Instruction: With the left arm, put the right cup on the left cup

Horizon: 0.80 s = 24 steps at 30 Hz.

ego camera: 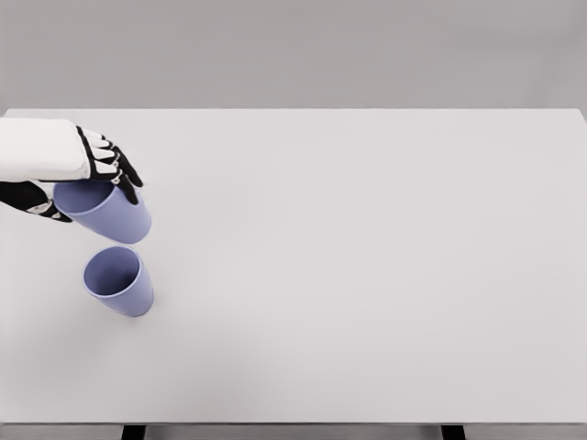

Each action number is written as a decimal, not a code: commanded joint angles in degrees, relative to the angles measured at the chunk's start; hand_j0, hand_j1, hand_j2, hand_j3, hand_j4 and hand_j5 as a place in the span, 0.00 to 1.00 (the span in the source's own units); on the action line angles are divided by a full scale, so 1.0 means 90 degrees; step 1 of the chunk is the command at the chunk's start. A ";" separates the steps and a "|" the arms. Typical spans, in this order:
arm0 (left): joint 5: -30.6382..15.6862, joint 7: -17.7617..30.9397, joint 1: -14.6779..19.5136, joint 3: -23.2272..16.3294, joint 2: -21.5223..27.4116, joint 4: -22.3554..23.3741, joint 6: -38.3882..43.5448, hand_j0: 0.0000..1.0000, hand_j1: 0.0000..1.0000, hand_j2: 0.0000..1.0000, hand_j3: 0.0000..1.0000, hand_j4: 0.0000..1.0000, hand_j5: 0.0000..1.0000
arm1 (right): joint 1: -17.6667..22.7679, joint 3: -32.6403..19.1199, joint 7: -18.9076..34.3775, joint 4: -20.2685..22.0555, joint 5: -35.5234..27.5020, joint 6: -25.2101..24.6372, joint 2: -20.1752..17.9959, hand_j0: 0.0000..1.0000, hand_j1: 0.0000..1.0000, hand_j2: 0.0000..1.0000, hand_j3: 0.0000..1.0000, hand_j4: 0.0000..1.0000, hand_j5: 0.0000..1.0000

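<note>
- Two cups, both soft purple-blue, both plain and smooth, no handles.
- Same shape for both: wide at the mouth, a bit narrower at the bottom.
- Held cup up near the left side of the table, tipped a little, mouth facing up and toward the camera.
- Inside of that cup partly seen, darker than the outside.
- Left hand closed around the held cup, coming in from the left edge with a white sleeve-like arm.
- Black fingers with white knuckle patches curled over the far rim.
- Thumb down on the near side of the cup, so a pinch from both sides.
- Can't tell if the held cup touches the table or hangs just above it.
- Other cup standing alone on the table, just in front of the held one, closer to the camera.
- Open mouth up, inside a darker shade.
- Small gap between the two cups, not touching.
- Held cup not yet on top of the other cup.
- White table, flat and wide, with two dark legs peeking out at the bottom edge.
- Plain grey wall behind the table.
</note>
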<state>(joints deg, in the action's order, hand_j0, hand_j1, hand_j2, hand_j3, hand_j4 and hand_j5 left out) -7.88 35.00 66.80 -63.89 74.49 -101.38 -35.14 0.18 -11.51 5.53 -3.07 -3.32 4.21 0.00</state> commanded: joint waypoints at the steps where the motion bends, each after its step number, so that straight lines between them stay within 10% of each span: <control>1: -0.0082 0.0000 0.0000 0.0009 0.0151 -0.0005 0.0016 0.66 0.66 0.66 0.66 0.66 0.66 | 0.0000 0.0000 0.0001 0.0000 -0.0002 0.0001 0.0000 1.00 1.00 1.00 1.00 1.00 1.00; 24: -0.0512 0.0000 -0.0254 -0.0059 0.0746 -0.0015 0.0016 0.66 0.66 0.66 0.66 0.66 0.66 | 0.0000 0.0000 0.0001 0.0000 -0.0002 0.0001 0.0000 1.00 1.00 1.00 1.00 1.00 1.00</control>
<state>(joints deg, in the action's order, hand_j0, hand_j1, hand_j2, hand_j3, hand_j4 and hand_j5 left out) -11.58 35.00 64.52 -64.53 80.82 -101.52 -35.18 0.18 -11.51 5.53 -3.07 -3.33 4.20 0.00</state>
